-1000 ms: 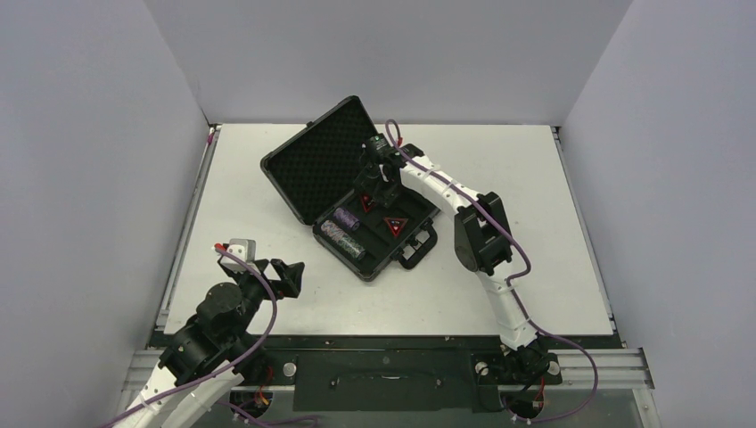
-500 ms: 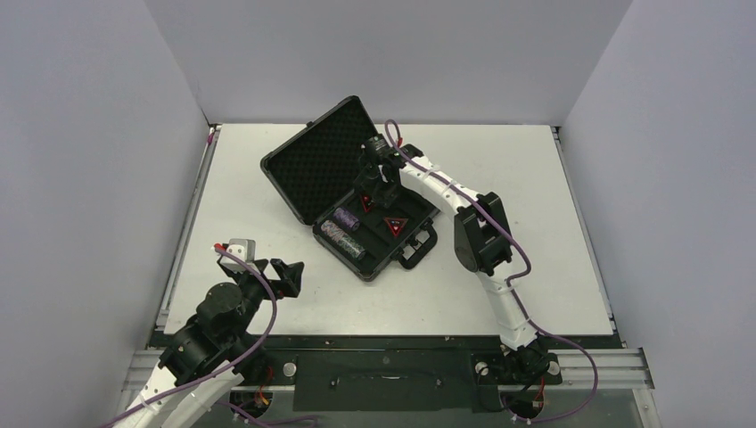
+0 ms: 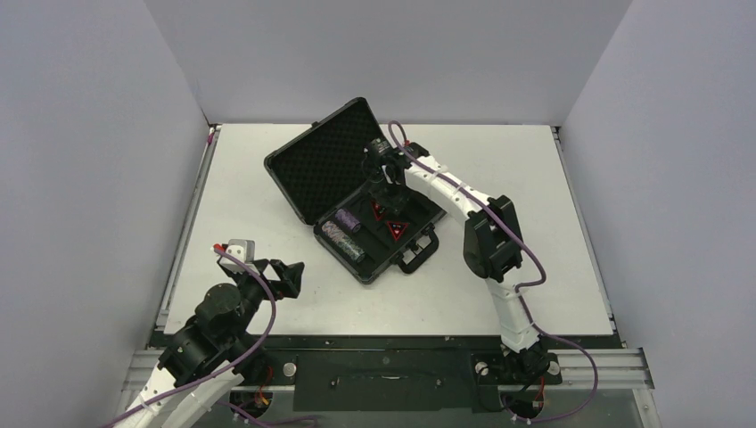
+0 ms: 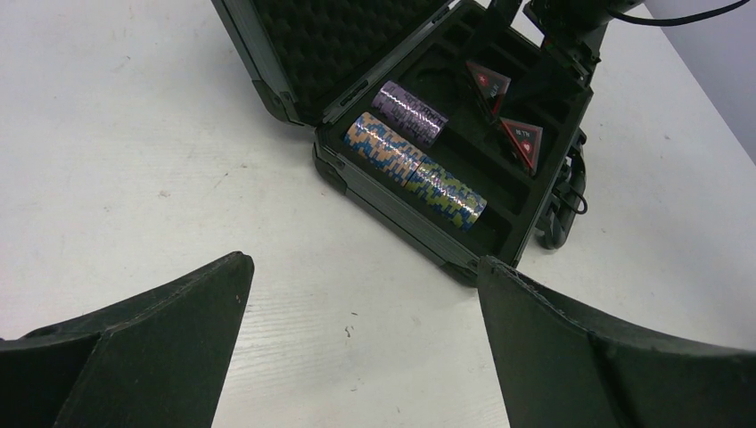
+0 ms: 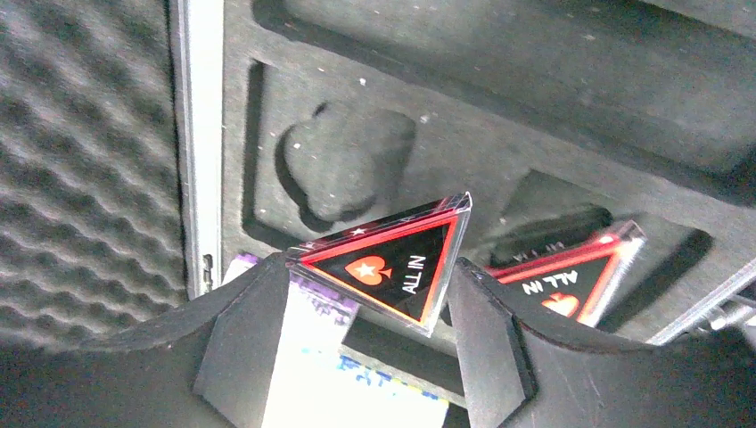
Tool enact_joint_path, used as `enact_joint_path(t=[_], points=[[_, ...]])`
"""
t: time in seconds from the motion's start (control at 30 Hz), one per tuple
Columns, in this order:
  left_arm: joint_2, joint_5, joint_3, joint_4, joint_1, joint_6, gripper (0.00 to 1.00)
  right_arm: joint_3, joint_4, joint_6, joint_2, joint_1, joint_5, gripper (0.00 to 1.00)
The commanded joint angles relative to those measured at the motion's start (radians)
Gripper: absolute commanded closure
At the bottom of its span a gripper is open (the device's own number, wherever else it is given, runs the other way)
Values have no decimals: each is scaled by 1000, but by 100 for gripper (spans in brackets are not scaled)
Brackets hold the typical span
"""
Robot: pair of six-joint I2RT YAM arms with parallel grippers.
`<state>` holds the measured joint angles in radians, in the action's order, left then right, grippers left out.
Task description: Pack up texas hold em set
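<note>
The black briefcase (image 3: pixel 325 160) lies open at mid-table, foam lid tilted back to the left. Three chip stacks lie in its slots: a purple one (image 4: pixel 410 113) and two in a row (image 4: pixel 385 149) nearer the front rim. My right gripper (image 3: pixel 382 198) is low over the tray and shut on a red-and-black triangular "ALL IN" token (image 5: pixel 392 267), held above the foam. The second token (image 5: pixel 571 281) rests in its slot to the right. My left gripper (image 4: pixel 361 267) is open and empty over the bare table, in front and left of the case.
The case handle (image 3: pixel 417 254) sticks out toward the front right. An empty round foam pocket (image 5: pixel 343 169) lies beyond the held token. White walls close in the table on the left, back and right.
My right arm has shifted slightly right and toward the front with the token, and the case has moved a little with it. The left arm has not moved.
</note>
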<state>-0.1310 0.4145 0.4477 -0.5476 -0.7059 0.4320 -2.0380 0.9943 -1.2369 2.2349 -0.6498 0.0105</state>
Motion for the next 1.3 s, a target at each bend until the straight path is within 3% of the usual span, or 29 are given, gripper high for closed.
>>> enact_joint_path(t=[0.0, 0.2, 0.4, 0.6, 1.03, 1.27], points=[[11, -24, 2, 51, -3, -18, 4, 41, 39, 1, -96, -13, 38, 39], [14, -44, 2, 55, -4, -24, 4, 77, -31, -6, -108, -21, 19, 36], [21, -57, 5, 49, -8, -23, 4, -22, -85, -45, -54, -23, 5, 36], [53, -36, 7, 36, -36, -15, 4, -6, -92, -66, -66, -28, 6, 37], [72, -52, -5, 56, -66, -35, 4, 169, -29, 38, -283, -36, 99, 43], [55, -86, -26, 86, -66, -61, 4, 312, 44, 117, -523, -37, 223, 38]])
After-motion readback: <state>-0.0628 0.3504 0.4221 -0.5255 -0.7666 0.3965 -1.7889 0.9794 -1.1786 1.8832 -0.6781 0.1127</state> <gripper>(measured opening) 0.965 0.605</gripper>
